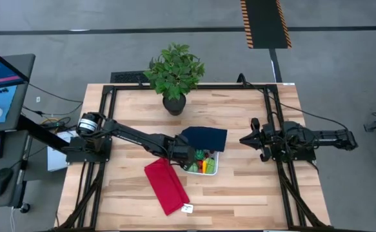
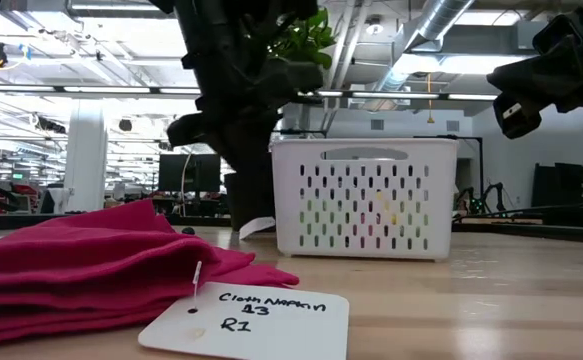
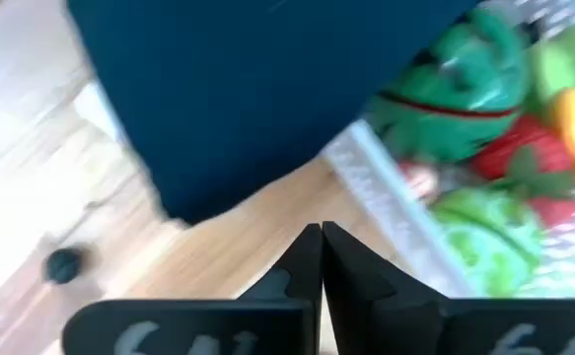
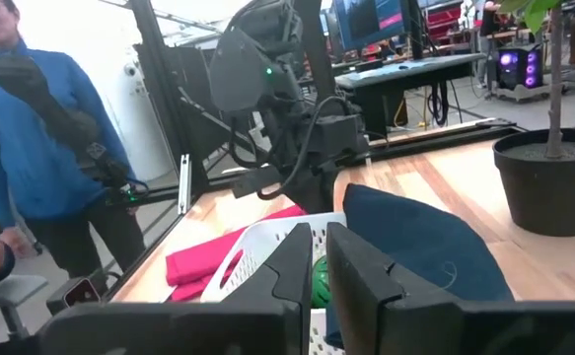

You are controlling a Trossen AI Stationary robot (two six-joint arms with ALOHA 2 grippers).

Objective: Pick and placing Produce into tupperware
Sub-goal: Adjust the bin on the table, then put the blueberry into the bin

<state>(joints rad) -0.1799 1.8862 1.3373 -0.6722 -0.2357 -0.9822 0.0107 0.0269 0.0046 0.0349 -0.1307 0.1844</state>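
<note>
**Produce in container; left gripper empty at the rim**

We judge loading largely complete. The left gripper (image 1: 182, 156) sits at the tupperware (image 1: 212, 170) near the table's middle, fingers (image 3: 307, 261) pressed together on nothing. The right gripper (image 1: 251, 140) waits well apart, fingers nearly together. The produce (image 3: 469, 84) lies inside: striped green piece, strawberry, orange and pale green pieces. The navy cloth lies on the far rim. The next move, we judge, calls for adjusting the cloth.
</note>
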